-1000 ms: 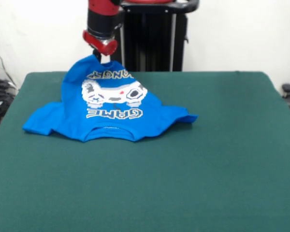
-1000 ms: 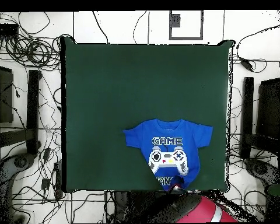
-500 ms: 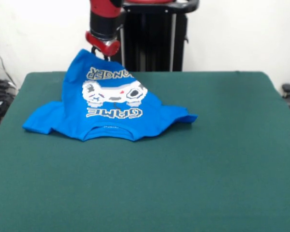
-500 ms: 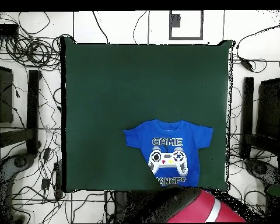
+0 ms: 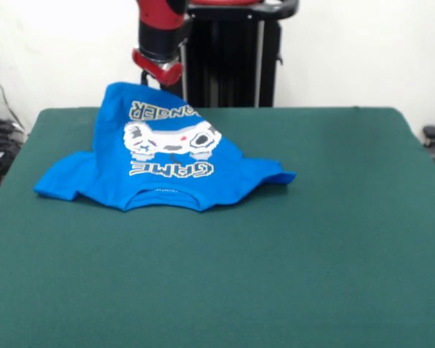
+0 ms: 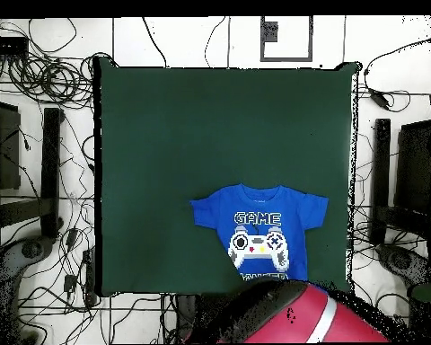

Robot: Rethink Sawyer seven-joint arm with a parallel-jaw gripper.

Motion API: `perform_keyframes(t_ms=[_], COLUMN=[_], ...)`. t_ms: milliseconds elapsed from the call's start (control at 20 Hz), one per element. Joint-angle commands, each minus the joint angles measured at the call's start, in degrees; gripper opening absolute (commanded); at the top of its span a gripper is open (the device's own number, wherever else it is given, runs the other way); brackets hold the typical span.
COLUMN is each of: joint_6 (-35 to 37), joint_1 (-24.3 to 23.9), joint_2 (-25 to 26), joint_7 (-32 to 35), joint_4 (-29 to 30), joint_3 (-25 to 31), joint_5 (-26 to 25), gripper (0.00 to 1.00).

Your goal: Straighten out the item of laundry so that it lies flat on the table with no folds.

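Blue T-shirt (image 5: pixel 159 159) lies print side up on the green worktop (image 5: pixel 312 239), close to the worktop edge where the arm stands. Collar and both sleeves rest on the felt. The hem end is raised off the worktop and slopes up toward the end effector (image 5: pixel 158 71), which sits at the hem's top corner. Fingers are hidden behind the red housing and the cloth, so whether they are apart or clamped on the hem cannot be told. In the overhead view the arm covers the hem, cutting off the lower lettering; shirt (image 6: pixel 259 234) occupies only a small part of the worktop (image 6: pixel 165 135).
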Motion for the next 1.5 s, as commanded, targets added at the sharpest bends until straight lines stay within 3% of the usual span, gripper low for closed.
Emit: perform_keyframes(t_ms=[50, 750, 1500], joint_6=[0.3, 15.6, 26.1], joint_1=[0.4, -0.1, 0.6], joint_2=[-1.8, -15.4, -20.6], joint_7=[0.7, -2.0, -2.1], joint_4=[-3.5, 1.2, -0.6], joint_3=[7.7, 13.7, 17.4], joint_5=[-0.8, 2.5, 5.7], gripper=[1.0, 1.0, 1.0])
